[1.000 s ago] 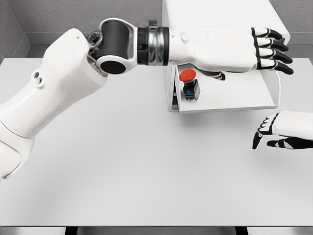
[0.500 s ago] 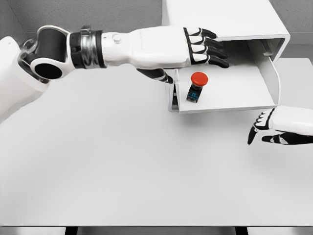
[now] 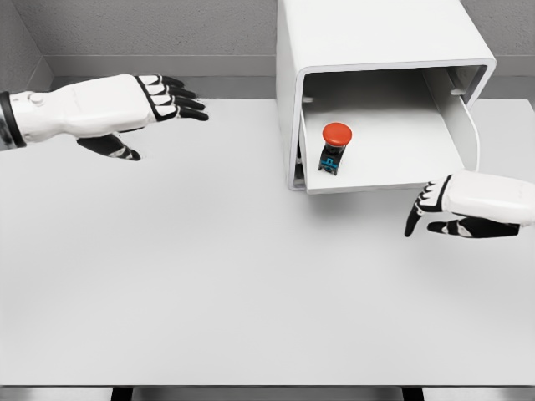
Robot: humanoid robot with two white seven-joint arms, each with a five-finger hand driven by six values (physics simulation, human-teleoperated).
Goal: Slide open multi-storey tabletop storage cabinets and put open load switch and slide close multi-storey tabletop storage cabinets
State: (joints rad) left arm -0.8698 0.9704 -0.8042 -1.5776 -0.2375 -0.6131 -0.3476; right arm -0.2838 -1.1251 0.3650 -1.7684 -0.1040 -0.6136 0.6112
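2 hands, 1 cabinet and 1 switch are on view, listed from the near edge outward.

Item 1: worktop (image 3: 209,284). White, flat, filling most of the view; its near edge runs along the bottom of the picture.

Item 2: right hand (image 3: 435,205). White with black fingers, coming in from the right edge. It hovers just in front of the drawer's front right corner, fingers loosely curled and pointing down and left, spread a little and holding nothing. Whether a fingertip touches the drawer lip cannot be told.

Item 3: drawer (image 3: 401,167). White tray, pulled out toward the camera from the cabinet's lowest level, its floor showing and its front lip facing the viewer.

Item 4: switch (image 3: 333,147). Round red button on a dark body with a small blue mark. It stands upright on the drawer floor, near the left side wall, well apart from both hands.

Item 5: left hand (image 3: 125,104). White with black fingers, coming in from the left edge, well to the left of the cabinet. It is held above the worktop, fingers stretched out flat toward the right, thumb hanging below, holding nothing.

Item 6: cabinet (image 3: 368,38). White box with rounded corners at the far side of the worktop, its front open above the drawer.

Item 7: grey wall (image 3: 150,29) behind.
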